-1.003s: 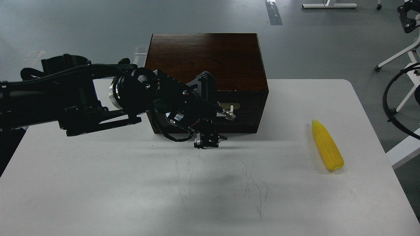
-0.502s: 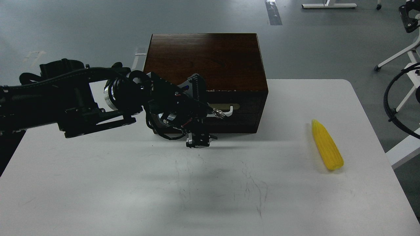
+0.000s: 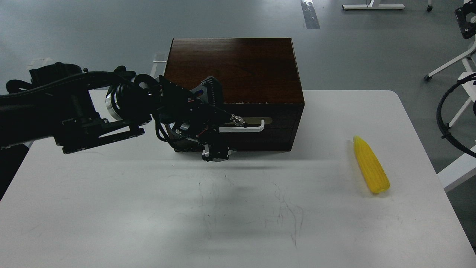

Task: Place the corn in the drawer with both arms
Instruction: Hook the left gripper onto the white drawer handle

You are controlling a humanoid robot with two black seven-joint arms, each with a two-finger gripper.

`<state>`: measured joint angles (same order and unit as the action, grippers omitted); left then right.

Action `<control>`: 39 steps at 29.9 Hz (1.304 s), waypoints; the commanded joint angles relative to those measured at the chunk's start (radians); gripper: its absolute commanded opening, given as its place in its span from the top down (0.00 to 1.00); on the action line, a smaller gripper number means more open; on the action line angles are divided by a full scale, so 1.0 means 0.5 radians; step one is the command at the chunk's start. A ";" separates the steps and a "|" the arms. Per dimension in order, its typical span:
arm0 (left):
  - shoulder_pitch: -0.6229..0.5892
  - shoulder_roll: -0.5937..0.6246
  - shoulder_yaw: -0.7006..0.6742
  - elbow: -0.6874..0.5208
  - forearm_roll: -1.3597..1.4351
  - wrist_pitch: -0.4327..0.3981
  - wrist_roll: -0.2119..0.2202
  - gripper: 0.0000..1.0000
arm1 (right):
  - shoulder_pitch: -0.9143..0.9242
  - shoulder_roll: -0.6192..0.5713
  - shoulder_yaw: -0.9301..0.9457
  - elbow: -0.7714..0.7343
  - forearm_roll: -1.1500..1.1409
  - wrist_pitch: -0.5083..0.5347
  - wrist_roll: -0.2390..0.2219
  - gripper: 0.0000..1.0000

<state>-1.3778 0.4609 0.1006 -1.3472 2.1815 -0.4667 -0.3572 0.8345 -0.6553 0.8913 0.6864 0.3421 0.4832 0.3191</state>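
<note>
**A:** What is seen at the black claw gripper of the left arm point(image 3: 215, 153)?

**B:** It hangs low in front of the dark brown wooden cabinet point(image 3: 232, 67), near the lower left part of its front face. It is seen dark and end-on, so it cannot be told whether the fingers are apart or together. Nothing is seen to be held in it.

**A:** And outward from the gripper?

**B:** At about one o'clock from it, the white bar handle on its brass-coloured plate point(image 3: 247, 126) is found, on the front of the single dark brown drawer point(image 3: 277, 128). The drawer looks closed; no pale inner side is shown. Whether the handle is touched by any part of the wrist cannot be told.

**A:** Where is the corn?

**B:** The bright yellow, tapered toy corn cob point(image 3: 370, 165) lies on the white table point(image 3: 148, 223), at three o'clock from the gripper and well apart from it, to the right of the cabinet. No right gripper is shown.

**A:** How should the step be done well?

**B:** Probably the drawer is to be opened first. The fingers should be brought around the white bar near its middle, and the pull should be made straight toward six o'clock, so the cabinet is not dragged or turned. The corn should be left undisturbed for the other arm.
</note>
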 commanded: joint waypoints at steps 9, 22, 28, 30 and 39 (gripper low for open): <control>0.050 -0.004 0.014 0.001 0.000 0.001 -0.001 0.19 | -0.003 0.001 0.000 -0.038 0.000 0.003 0.000 0.00; 0.062 -0.001 0.014 -0.015 0.000 0.001 -0.010 0.17 | 0.000 0.001 0.003 -0.050 0.000 0.003 0.000 0.00; 0.065 0.014 0.017 -0.033 0.000 0.001 -0.016 0.13 | 0.000 0.004 0.003 -0.072 0.000 0.009 0.000 0.00; 0.065 0.017 0.017 -0.054 0.000 -0.008 -0.019 0.13 | 0.000 0.004 0.003 -0.069 0.000 0.009 0.000 0.00; 0.065 0.023 0.054 -0.088 0.000 -0.015 -0.062 0.13 | 0.000 -0.002 0.003 -0.072 0.000 0.011 0.000 0.00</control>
<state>-1.3453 0.4712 0.1183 -1.3886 2.1818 -0.4742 -0.3861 0.8358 -0.6547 0.8927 0.6504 0.3421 0.4881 0.3180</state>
